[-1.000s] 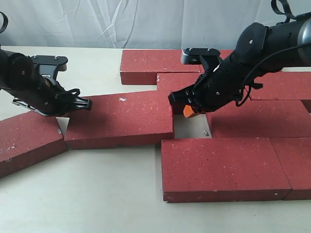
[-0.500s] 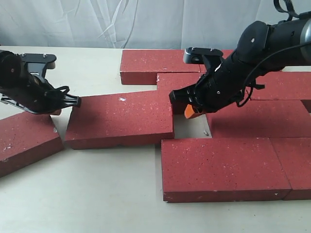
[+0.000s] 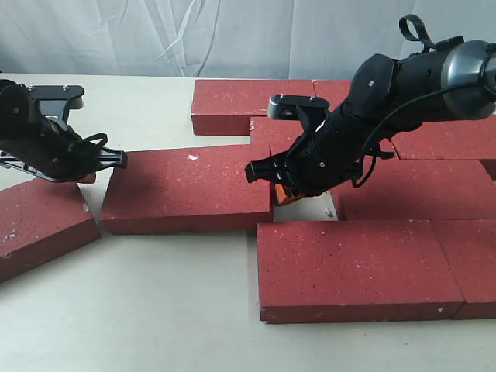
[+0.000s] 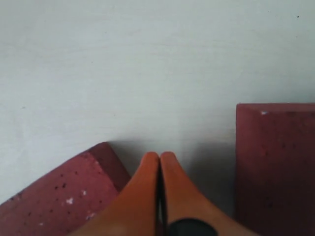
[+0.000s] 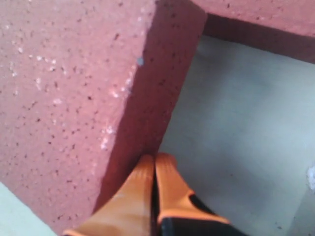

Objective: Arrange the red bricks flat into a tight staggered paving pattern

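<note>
Right-side bricks (image 3: 356, 263) lie packed, the middle brick (image 3: 190, 190) leaves a gap, the left brick (image 3: 39, 225) sits askew; left pincer (image 4: 158, 164) and right pincer (image 5: 154, 164) are pinched together, empty.

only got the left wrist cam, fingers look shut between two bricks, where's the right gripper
Observer: The right gripper is shut too, with its tips against the opposite end face of the middle brick.
Operator: any gap on that side
Observer: Yes, bare table shows between that brick and the next brick in its row.
Operator: and the brick on my other side
Observer: The far-left brick lies angled, out of line with the pattern.
</note>
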Available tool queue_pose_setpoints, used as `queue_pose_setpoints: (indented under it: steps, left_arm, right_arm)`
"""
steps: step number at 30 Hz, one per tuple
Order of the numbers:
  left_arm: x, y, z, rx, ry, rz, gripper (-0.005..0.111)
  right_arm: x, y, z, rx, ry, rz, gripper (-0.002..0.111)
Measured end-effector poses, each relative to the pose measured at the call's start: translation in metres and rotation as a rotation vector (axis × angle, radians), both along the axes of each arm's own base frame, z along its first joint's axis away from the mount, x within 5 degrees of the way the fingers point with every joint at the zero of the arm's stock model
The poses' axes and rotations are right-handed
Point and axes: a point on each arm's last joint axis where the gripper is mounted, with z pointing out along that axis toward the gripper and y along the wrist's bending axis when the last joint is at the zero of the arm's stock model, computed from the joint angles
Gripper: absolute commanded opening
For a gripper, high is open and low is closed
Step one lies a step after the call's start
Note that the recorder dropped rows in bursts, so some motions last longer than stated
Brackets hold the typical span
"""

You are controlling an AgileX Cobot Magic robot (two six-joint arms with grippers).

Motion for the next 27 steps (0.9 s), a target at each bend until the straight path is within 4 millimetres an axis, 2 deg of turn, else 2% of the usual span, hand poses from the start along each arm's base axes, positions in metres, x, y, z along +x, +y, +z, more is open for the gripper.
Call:
queue_pose_setpoints:
  steps: [12, 16, 19, 24, 27]
  left_arm:
    - [0.000, 0.000, 0.000, 0.000, -0.002, 0.000, 0.000]
    - [0.001, 0.001, 0.000, 0.006, -0.007, -0.004, 0.000]
    - [0.003, 0.007, -0.005, 0.006, -0.003, 0.016, 0.000]
    - [0.004, 0.012, -0.006, 0.020, -0.006, 0.013, 0.000]
    - [0.005, 0.027, -0.006, 0.027, 0.011, 0.052, 0.000]
  right_arm:
    - [0.001, -0.001, 0.001, -0.015, -0.025, 0.014, -0.001]
    - [0.003, -0.003, 0.011, -0.011, -0.071, -0.003, -0.001]
    - [0.009, -0.014, 0.012, -0.010, -0.076, -0.054, -0.001]
    - [0.010, -0.016, 0.012, -0.012, -0.069, -0.060, -0.001]
    - [0.009, -0.016, 0.012, -0.013, -0.056, -0.054, -0.001]
